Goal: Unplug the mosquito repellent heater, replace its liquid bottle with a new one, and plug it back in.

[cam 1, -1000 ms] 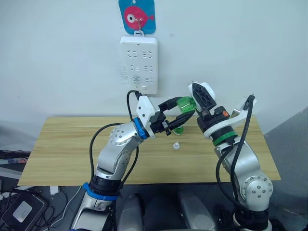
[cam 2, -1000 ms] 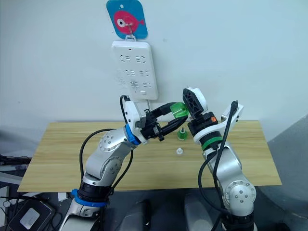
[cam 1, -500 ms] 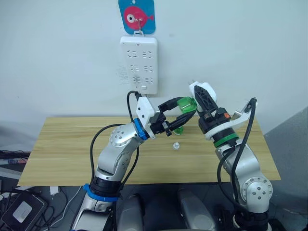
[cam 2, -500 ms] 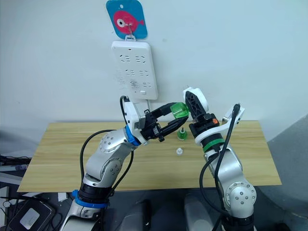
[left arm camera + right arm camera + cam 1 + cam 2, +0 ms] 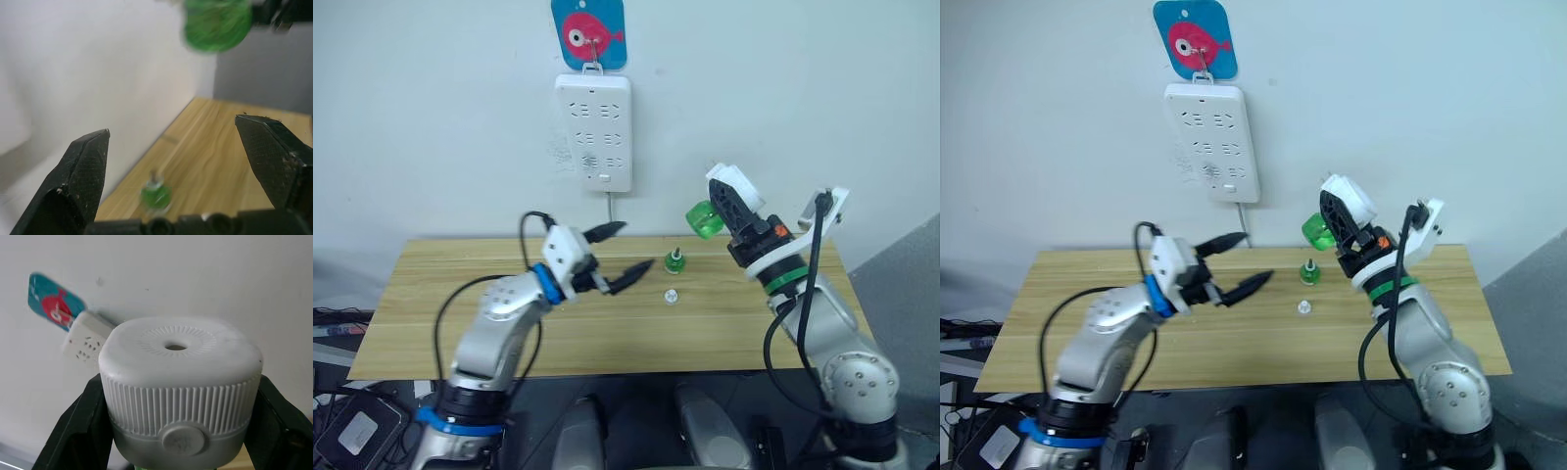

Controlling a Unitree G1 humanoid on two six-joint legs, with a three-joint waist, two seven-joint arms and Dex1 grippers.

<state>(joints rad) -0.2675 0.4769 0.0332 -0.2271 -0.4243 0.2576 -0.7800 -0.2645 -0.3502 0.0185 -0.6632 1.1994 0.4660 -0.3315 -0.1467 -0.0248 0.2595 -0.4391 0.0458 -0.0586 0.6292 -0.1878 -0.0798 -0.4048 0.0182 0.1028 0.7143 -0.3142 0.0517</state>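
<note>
Fingers of my right gripper [image 5: 736, 211] squeeze the white heater [image 5: 179, 382], with a green bottle [image 5: 704, 219] screwed under it. My left gripper [image 5: 628, 253] is wide open and holds nothing. Another green bottle [image 5: 674, 260] stands on the table [image 5: 431, 304].

White multi-socket power strip [image 5: 594, 131] hangs on the wall beneath a blue fish-picture hook [image 5: 588, 32]. Wooden table [image 5: 431, 304] below; small white cap [image 5: 672, 295] lies on it.

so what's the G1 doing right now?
Mid bottle swap. The right gripper holds the mosquito repellent heater up off the table, unplugged, with a green bottle fitted to it. The left gripper hangs beside it, jaws open and empty. Another green bottle and a small white cap sit on the table.
</note>
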